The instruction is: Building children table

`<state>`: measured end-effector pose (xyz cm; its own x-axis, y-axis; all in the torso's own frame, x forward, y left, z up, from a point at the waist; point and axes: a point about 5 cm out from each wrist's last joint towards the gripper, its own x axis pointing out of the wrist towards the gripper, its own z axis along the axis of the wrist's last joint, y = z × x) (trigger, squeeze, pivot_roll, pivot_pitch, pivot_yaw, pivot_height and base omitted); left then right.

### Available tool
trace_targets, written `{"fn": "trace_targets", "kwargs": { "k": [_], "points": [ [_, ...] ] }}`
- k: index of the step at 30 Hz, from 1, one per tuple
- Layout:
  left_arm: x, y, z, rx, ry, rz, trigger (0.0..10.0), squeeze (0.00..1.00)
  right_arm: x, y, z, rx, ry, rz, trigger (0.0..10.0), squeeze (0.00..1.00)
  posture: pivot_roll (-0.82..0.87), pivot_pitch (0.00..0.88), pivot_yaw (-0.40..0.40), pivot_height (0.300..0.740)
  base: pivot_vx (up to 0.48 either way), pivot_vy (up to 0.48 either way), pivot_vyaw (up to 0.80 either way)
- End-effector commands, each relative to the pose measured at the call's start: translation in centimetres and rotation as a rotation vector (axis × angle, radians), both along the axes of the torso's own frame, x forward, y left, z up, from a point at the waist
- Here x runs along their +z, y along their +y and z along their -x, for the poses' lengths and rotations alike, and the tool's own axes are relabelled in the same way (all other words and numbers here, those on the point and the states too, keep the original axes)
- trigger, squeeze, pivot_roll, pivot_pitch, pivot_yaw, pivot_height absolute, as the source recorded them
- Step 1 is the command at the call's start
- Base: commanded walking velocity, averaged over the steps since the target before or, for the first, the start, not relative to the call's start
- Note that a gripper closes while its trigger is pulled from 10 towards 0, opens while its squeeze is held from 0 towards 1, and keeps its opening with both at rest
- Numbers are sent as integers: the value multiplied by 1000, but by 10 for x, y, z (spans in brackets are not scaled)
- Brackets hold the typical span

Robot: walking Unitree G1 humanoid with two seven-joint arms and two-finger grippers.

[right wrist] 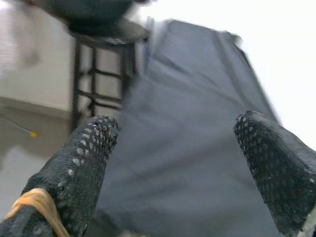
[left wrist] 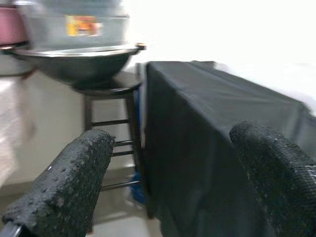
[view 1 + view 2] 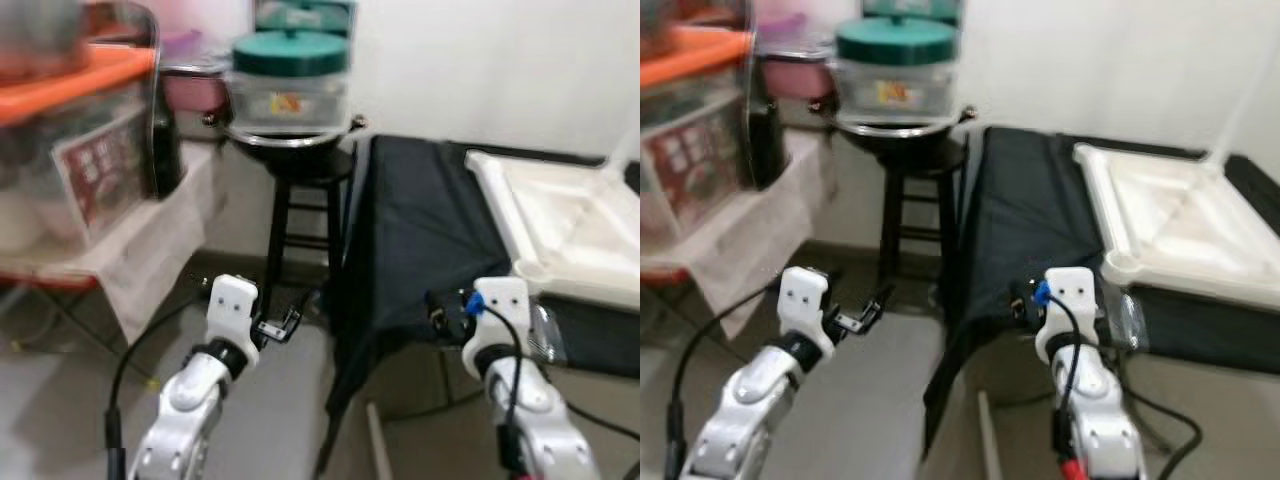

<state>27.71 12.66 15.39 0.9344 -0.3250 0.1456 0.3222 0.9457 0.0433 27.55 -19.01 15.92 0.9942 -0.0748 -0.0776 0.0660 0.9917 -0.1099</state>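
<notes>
Your left gripper (image 2: 168, 177) is holding its jaws wide apart on nothing, low at centre-left of the head view. Your right gripper (image 1: 192, 173) is also gaping empty, low right, close before the black cloth (image 3: 420, 240). That cloth is draping the tabletop; the white table piece (image 3: 560, 225) is lying on it at right. Upper centre, a black stool (image 3: 300, 200) is carrying a green-lidded container (image 3: 290, 75).

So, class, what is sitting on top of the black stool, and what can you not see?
A dark metal wok rests on the black stool. On it stands a clear container with a green lid. The wok's inside is hidden by the container.
</notes>
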Motion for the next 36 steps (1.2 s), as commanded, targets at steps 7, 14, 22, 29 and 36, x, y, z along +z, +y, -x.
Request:
{"fn": "trace_targets", "kwargs": {
  "k": [7,14,22,29,36],
  "points": [
    [-12,8,3,14,55,-37,10000,0,-2,5,5,11,-8,6,10000,0,39,0,-85,740,0,0,0],
    [-17,15,6,27,79,-67,10000,0,-3,7,7,30,-7,8,10000,0,42,0,-86,740,0,0,0],
    [-30,26,15,32,136,-144,10000,0,-15,18,19,52,60,-14,10000,0,38,0,-81,740,0,0,0],
    [-47,45,29,41,228,-252,10000,0,-43,20,47,11,271,-57,10000,0,33,0,-76,740,0,0,0],
    [-62,57,33,51,313,-330,10000,0,-66,3,59,-79,441,-173,10000,0,34,0,-82,740,0,0,0]
  ]
}}
